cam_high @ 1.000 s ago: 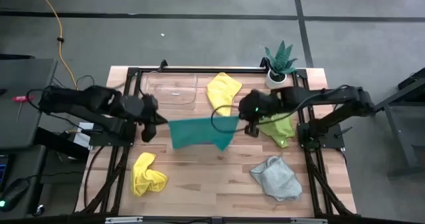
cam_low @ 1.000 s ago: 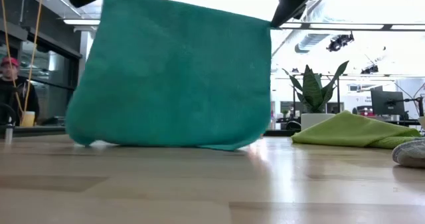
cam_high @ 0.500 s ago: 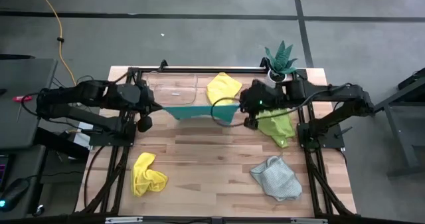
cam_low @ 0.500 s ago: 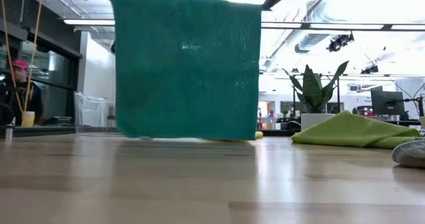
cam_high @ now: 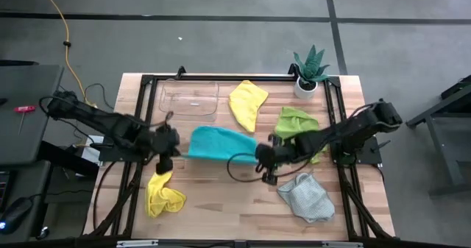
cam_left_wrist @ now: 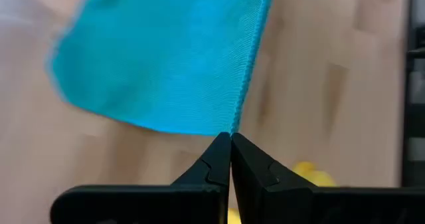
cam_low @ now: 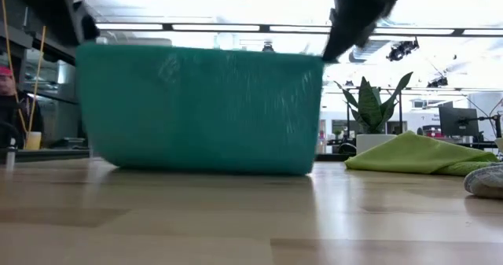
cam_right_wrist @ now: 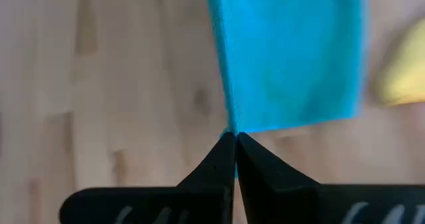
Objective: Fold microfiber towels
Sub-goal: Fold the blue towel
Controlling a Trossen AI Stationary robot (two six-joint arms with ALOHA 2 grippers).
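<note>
Five towels were on the worktop and none looked finished: the teal towel (cam_high: pixel 219 143), mid-table, hung unfolded, being lowered to the table, one corner pinched in the closed left gripper (cam_high: pixel 168 146) and one in the closed right gripper (cam_high: pixel 263 158). Both yellow towels (cam_high: pixel 248 103), the lime towel (cam_high: pixel 296 122) and the grey towel (cam_high: pixel 307 197) lay crumpled, seemingly untouched, toward the edges.
</note>
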